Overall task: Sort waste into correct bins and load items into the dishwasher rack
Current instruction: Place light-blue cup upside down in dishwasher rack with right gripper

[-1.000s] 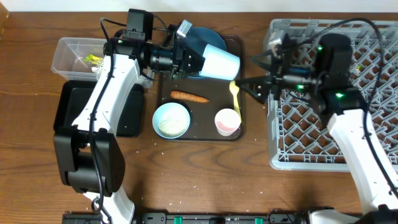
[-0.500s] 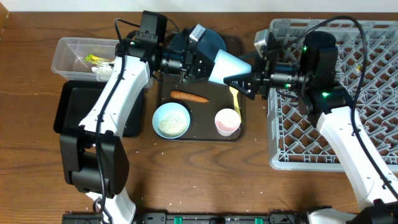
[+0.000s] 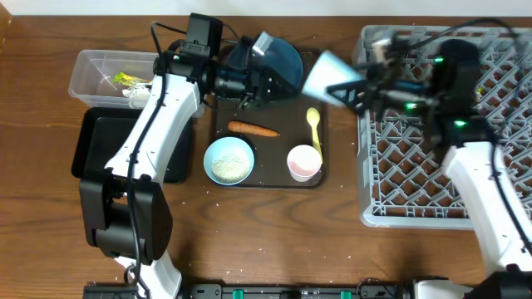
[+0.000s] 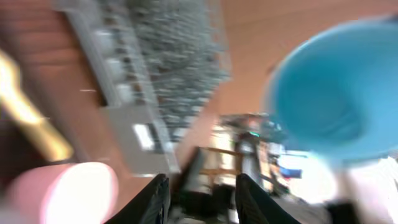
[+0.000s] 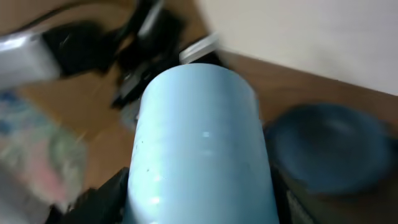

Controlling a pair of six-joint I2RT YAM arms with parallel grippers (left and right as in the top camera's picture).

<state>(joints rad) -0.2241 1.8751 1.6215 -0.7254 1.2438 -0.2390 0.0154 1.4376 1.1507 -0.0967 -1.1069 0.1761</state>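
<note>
Bench front: pale blue bowl (image 3: pixel 228 160) and pink cup (image 3: pixel 303 161) on the brown tray (image 3: pixel 270 149). Further back: light blue cup (image 3: pixel 331 75) aloft, clamped in right tool (image 3: pixel 355 86), long axis roughly level. Dishwasher rack (image 3: pixel 399 183) lies immediately right of it, right arm nearer. Left tool (image 3: pixel 264 83) half-open, empty, beside dark blue plate (image 3: pixel 283 58). Left wrist shows the cup end-on; right wrist only its side wall.

Two cups are showing: light blue cup (image 3: pixel 331 75), pink cup (image 3: pixel 304 162). One each are lying out: plate (image 3: pixel 284 56), bowl (image 3: pixel 229 160), spoon (image 3: pixel 313 126), carrot (image 3: pixel 253 129), rack (image 3: pixel 391 184). Two bins are sitting out: tub (image 3: pixel 85 83), black tray (image 3: pixel 90 146).
</note>
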